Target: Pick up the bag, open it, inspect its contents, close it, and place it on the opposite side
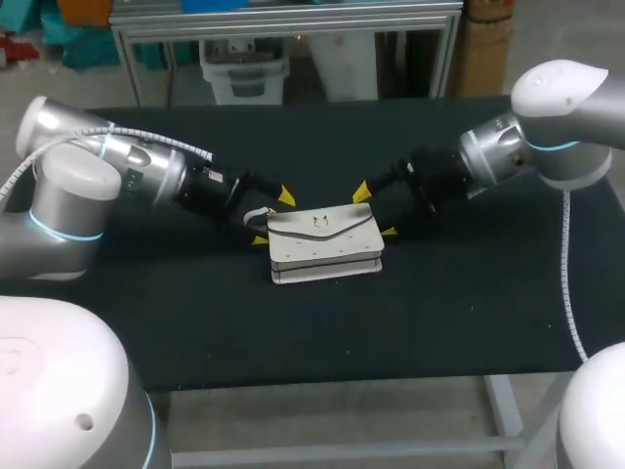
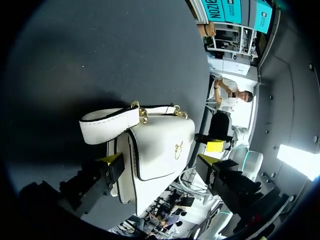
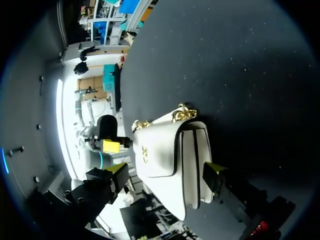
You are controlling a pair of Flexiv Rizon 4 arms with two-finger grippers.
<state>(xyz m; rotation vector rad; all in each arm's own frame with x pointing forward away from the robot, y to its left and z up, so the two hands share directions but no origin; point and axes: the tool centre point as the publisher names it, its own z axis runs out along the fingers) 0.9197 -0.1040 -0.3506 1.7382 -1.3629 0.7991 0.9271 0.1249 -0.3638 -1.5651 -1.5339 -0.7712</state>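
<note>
Both arms come in low over the black counter (image 1: 293, 322) and angle inward toward its middle, each forearm sloping down, so the two wrists face one another across the bag.

The left end effector (image 1: 272, 217) sits at one end of the white bag (image 1: 322, 239), the right end effector (image 1: 375, 211) at the other end. The bag lies between them on the counter.

In the left wrist view, the left end effector's fingers are spread with the bag's end between them. One yellow tip (image 2: 112, 160) is against the bag's side. The other (image 2: 207, 162) stands just clear of the front, so nothing is pinched. The white strap (image 2: 107, 125) juts out ahead of the fingers, joined to the bag by gold links.

In the right wrist view, the right end effector is likewise spread around the opposite end. One tip (image 3: 215, 170) is just beside the bag's back, and the other (image 3: 117, 167) is apart from the flap (image 3: 157, 150). A gold chain (image 3: 182, 114) lies at the bag's far edge, ahead of the fingers.

On the bag is a small gold emblem (image 1: 318, 224) in the middle of the closed flap. It is too small to make out any letters.
</note>
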